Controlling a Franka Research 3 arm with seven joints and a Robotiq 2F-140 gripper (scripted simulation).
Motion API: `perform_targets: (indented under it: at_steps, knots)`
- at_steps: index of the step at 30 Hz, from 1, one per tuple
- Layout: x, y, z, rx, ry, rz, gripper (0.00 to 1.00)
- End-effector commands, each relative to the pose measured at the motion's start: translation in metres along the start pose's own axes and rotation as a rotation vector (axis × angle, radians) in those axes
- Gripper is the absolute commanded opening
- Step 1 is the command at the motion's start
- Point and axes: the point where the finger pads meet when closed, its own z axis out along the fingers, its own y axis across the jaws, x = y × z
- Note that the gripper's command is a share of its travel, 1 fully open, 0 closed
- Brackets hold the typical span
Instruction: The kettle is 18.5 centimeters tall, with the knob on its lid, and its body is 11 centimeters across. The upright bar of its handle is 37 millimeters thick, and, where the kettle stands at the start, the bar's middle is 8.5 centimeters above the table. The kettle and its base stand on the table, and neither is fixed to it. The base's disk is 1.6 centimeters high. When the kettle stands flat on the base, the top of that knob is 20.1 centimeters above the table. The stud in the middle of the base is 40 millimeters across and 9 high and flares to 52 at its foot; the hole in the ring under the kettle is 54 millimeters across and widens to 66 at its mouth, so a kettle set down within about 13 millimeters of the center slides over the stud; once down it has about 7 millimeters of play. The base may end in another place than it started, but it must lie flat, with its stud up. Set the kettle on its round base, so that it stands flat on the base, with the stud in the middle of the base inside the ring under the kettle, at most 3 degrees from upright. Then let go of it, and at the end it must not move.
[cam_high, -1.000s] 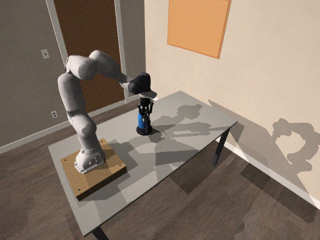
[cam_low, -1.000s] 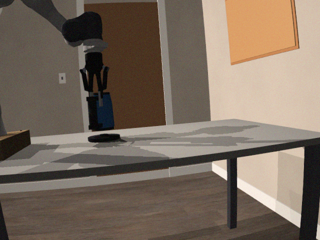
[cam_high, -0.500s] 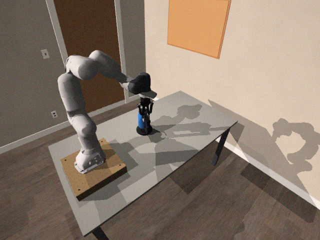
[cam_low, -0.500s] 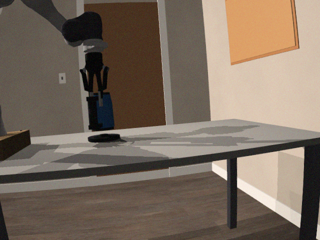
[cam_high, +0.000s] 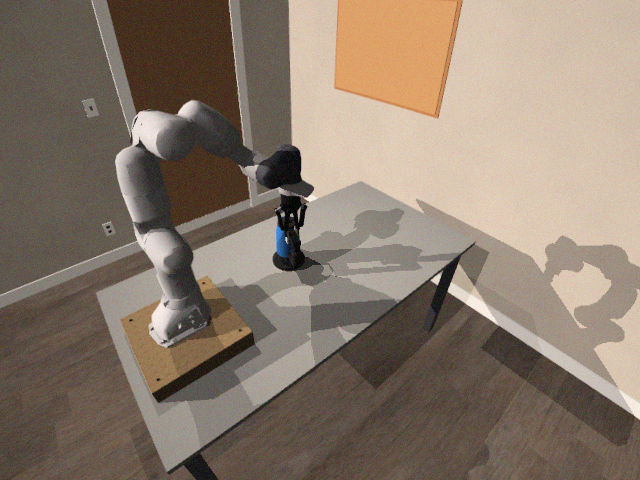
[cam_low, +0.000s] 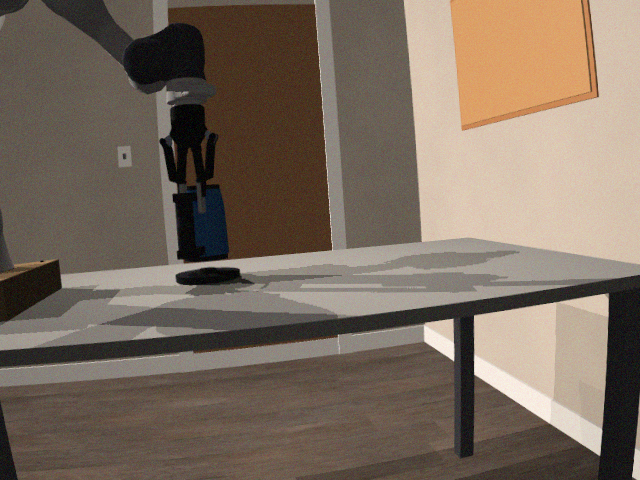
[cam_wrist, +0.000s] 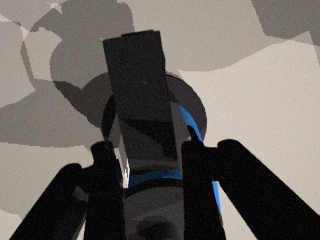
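Note:
The blue kettle (cam_low: 209, 223) with a black handle bar (cam_low: 185, 227) hangs upright in the air. My gripper (cam_low: 190, 192) comes down from above and is shut on the top of the handle bar. The round black base (cam_low: 207, 275) lies flat on the table below the kettle, with a small gap between them in the exterior view. In the top view the kettle (cam_high: 283, 240) stands over the base (cam_high: 288, 262). In the wrist view the handle bar (cam_wrist: 142, 107) runs between my fingers, with the dark base disk (cam_wrist: 190, 103) partly hidden beneath the kettle.
The arm's wooden mounting block (cam_high: 187, 338) sits on the table's near left corner. The table edge (cam_low: 330, 325) runs across the front. A wall with an orange board (cam_high: 395, 51) stands behind the table.

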Motion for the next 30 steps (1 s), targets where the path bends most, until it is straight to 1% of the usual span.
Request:
perform_targets:
  at_steps: [1,8,18,30]
  knots:
    - [-0.003,-0.003,-0.004,0.007,-0.004,0.004,0.00]
    - [-0.003,-0.003,-0.002,0.007,-0.004,0.004,0.00]
    - [-0.003,-0.003,0.014,0.007,-0.004,0.004,0.00]
    - [-0.003,-0.003,0.017,0.007,-0.004,0.004,0.00]
